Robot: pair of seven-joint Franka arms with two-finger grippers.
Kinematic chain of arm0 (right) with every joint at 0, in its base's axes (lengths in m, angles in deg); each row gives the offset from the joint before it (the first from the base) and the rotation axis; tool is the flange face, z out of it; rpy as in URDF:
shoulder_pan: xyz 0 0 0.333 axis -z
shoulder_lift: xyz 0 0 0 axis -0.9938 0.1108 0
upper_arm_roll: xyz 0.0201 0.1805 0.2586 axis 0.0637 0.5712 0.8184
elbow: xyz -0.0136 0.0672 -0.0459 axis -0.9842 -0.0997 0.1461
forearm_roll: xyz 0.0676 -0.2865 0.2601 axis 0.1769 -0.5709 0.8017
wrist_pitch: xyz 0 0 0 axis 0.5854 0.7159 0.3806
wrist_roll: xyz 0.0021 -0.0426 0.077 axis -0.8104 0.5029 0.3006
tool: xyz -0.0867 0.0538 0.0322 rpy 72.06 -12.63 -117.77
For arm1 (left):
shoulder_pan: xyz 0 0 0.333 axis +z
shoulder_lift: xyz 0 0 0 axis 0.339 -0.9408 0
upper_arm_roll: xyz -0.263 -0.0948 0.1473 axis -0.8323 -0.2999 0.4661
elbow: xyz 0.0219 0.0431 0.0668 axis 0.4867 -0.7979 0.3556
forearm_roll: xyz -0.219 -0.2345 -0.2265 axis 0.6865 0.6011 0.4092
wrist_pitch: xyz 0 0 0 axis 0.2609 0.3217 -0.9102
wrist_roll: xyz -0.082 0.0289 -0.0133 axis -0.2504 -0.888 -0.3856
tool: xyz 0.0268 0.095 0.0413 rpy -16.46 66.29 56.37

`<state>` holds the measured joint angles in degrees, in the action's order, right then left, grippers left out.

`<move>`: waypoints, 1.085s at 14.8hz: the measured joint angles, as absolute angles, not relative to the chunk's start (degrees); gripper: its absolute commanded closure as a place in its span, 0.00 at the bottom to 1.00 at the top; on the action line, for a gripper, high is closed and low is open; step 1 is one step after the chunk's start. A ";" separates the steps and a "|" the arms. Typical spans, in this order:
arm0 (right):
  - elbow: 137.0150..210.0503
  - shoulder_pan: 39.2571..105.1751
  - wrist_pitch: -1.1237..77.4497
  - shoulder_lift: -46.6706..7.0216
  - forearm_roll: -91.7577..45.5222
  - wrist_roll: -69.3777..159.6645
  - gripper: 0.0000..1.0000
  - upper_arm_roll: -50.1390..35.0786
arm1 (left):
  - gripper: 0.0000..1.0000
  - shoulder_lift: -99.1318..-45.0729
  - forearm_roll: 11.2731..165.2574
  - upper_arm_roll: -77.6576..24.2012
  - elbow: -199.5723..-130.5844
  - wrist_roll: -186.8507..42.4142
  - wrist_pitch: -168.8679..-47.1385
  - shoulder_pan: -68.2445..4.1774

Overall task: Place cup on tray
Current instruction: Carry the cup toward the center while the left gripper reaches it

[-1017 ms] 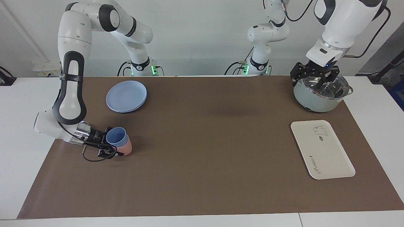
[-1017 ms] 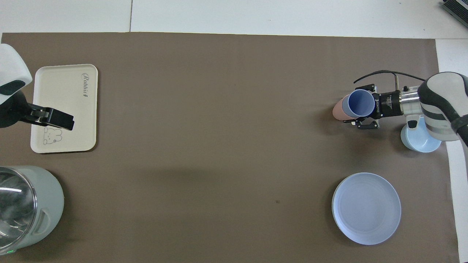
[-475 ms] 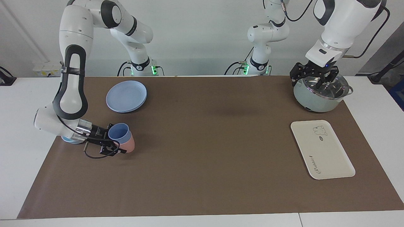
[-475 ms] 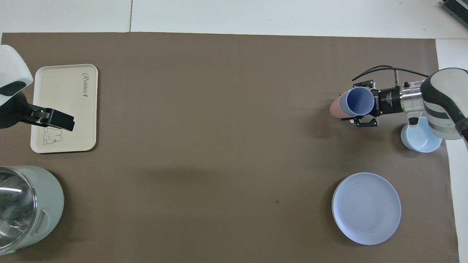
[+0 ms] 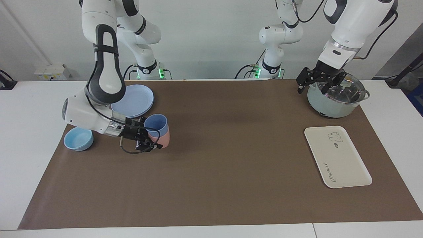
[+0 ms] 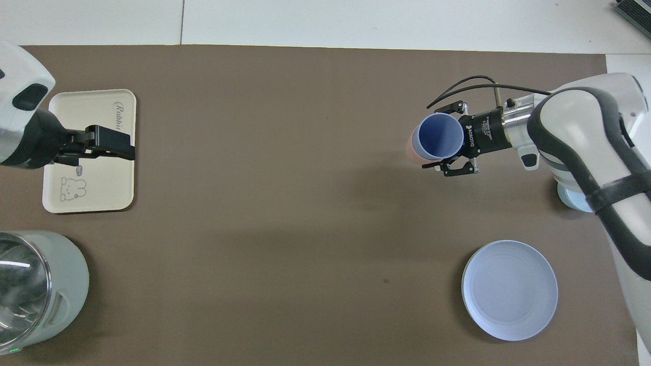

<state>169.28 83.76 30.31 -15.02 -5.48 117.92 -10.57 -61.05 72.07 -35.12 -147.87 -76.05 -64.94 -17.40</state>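
Brown mat (image 5: pixel 211 185): right hand (image 5: pixel 152 138) grips cup (image 5: pixel 156 123) w/ pink cup (image 5: pixel 162 138).

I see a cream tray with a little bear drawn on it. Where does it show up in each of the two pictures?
Facing view: the tray lies low at that picture's right side, just below the lidded pot.
Overhead view: the tray lies at that picture's left side, just above the pot, partly covered by the raised left end effector.
Shared landmark: the pot, at the left arm's end of the table.
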 measured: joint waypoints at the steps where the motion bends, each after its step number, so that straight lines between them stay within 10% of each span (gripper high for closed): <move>1: 169.33 81.65 31.48 -15.61 -5.48 119.93 1.00 -10.55 | 0.00 -61.05 73.51 -35.14 -147.92 -72.05 -66.28 -18.74; 16: 170.05 66.04 40.81 -21.89 -5.47 138.15 1.00 -10.52 | 0.12 -62.11 69.08 -35.48 -147.75 -29.61 -83.26 -45.04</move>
